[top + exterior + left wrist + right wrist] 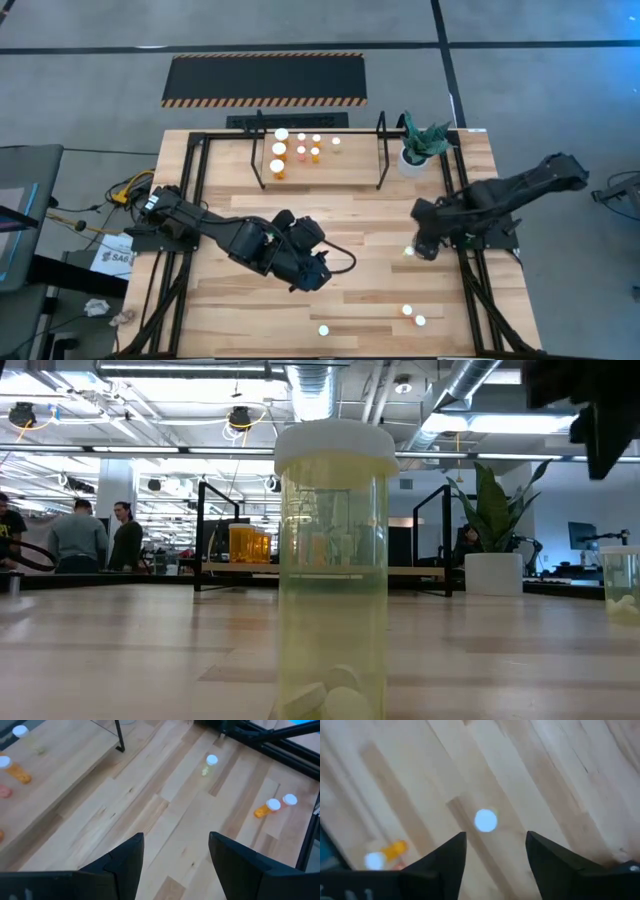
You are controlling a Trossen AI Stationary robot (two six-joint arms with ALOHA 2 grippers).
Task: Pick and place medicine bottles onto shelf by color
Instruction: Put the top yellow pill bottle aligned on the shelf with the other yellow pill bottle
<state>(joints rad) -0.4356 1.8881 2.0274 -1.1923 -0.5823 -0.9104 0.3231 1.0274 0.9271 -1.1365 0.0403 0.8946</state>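
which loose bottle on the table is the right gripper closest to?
The pale bottle just beside the right gripper; the other loose bottles stand farther off, near the table's front edge.

table [340, 225]: light brown wood
floor mat [265, 79]: black with yellow and black stripes on the edge
near bottle [335, 575]: pale yellow, white cap
bottles on the shelf [279, 167]: orange, pink and one pale yellow, white caps
plant [424, 136]: green, in a white pot
arms: black

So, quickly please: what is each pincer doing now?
Left pincer: open, holding nothing.
Right pincer: open, empty, above a white-capped bottle.
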